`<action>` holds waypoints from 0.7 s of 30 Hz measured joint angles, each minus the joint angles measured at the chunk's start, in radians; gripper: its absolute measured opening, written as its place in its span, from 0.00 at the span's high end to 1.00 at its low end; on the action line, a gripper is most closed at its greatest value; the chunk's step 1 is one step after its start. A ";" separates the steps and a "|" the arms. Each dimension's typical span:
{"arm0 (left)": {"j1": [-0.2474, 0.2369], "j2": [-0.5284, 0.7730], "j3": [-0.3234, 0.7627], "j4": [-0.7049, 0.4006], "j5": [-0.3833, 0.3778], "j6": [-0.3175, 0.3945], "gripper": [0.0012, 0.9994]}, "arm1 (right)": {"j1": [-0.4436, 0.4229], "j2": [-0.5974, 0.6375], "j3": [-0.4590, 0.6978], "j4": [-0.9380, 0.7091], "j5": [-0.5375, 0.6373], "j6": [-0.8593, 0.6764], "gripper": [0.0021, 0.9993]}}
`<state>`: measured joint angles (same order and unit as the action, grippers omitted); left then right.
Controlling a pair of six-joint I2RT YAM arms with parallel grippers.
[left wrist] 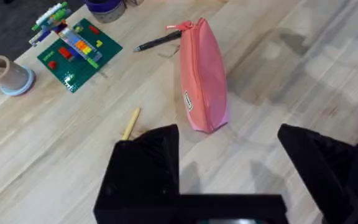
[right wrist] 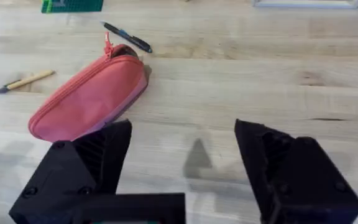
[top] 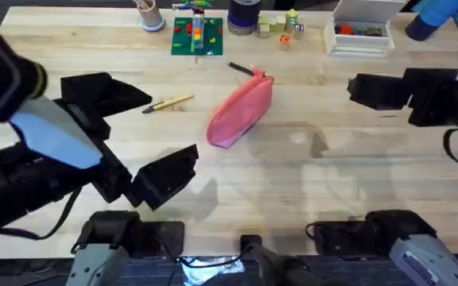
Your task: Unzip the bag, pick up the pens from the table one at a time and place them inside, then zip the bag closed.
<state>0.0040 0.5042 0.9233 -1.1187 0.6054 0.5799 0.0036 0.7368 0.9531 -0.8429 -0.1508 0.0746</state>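
Nothing begun: pink pouch (top: pixel 241 113) zipped, black pen (top: pixel 240 68) at its 12 o'clock, tan pen (top: pixel 168 103) at 9 o'clock, left gripper (left wrist: pixel 229 162) and right gripper (right wrist: pixel 182 158) spread, empty

The right hand (right wrist: pixel 182 168) hangs above the counter (right wrist: pixel 260 81) with its two black fingers (right wrist: pixel 79 171) spread wide apart, nothing between them, and bare pale planks showing in the gap. Just past the one finger lies the pink bag (right wrist: pixel 89 99), slanted across the wood grain, its zip running along the upper edge with the red pull at the higher end. The black pen (right wrist: pixel 127 37) lies close beyond that pull end, not quite touching it as far as can be told. The tan-yellow pen (right wrist: pixel 25 81), dark tip outward, rests near the bag's other side, apart from it. A green plate (right wrist: pixel 72 5) and a white tray's edge (right wrist: pixel 306 3) sit at the far side.
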 joint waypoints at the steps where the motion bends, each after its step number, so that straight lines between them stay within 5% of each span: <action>1: 0.000 0.000 -0.002 0.000 -0.005 0.005 0.01 | 0.000 0.000 0.000 0.000 0.000 0.000 0.00; 21: 0.000 0.000 -0.273 0.154 -0.018 0.020 0.01 | 0.000 0.000 0.000 0.000 0.000 0.000 0.00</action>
<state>0.0040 0.5044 0.6508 -0.9645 0.5877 0.6003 0.0036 0.7368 0.9531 -0.8425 -0.1505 0.0747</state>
